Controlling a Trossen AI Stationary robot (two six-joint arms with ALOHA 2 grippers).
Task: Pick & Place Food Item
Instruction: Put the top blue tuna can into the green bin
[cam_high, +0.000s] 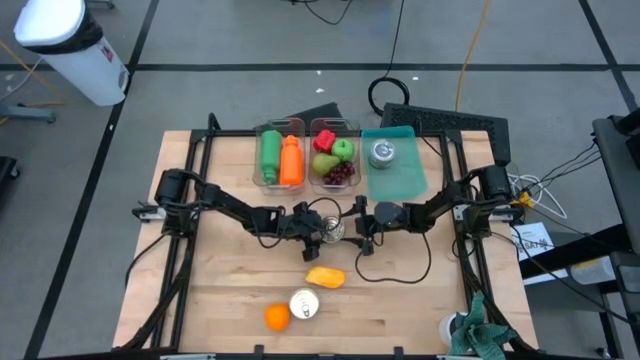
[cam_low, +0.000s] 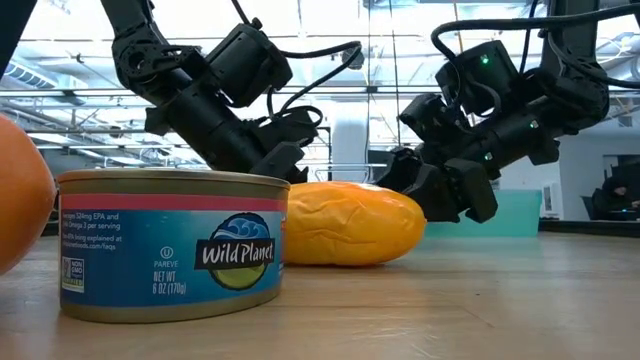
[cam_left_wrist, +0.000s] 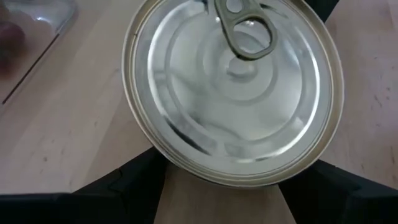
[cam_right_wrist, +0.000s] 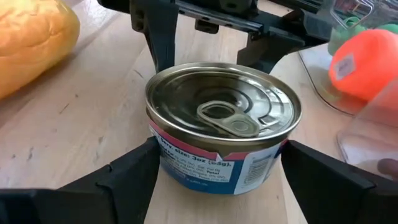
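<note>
Grasp step in hand: left gripper (cam_high: 318, 232) and right gripper (cam_high: 350, 228) both flank one can (cam_right_wrist: 222, 128) just above the worktop (cam_high: 400, 300). Only the left pinches it. Next move, by judgement: one closes, the other withdraws.

Small silver pull-tab tin can (cam_right_wrist: 224, 134), pink/blue label, held by left gripper just above wooden worktop (cam_high: 400, 300) centre, btwn both grippers' fingers, just beside clear food bins.

Landmark: centre can (cam_high: 331, 230), mid-table.
Left of can: left gripper (cam_high: 316, 232), fingers gripping either side of it.
Right of can: right gripper (cam_high: 352, 229), fingers also flanking it; both sides blocked.
Behind can: clear bins (cam_high: 306, 152) and teal lid (cam_high: 394, 163), near.
In front: yellow mango (cam_high: 325, 277), then second can (cam_high: 304, 304) and orange (cam_high: 277, 317).
Open board: table (cam_high: 420, 310), front right of can.
</note>
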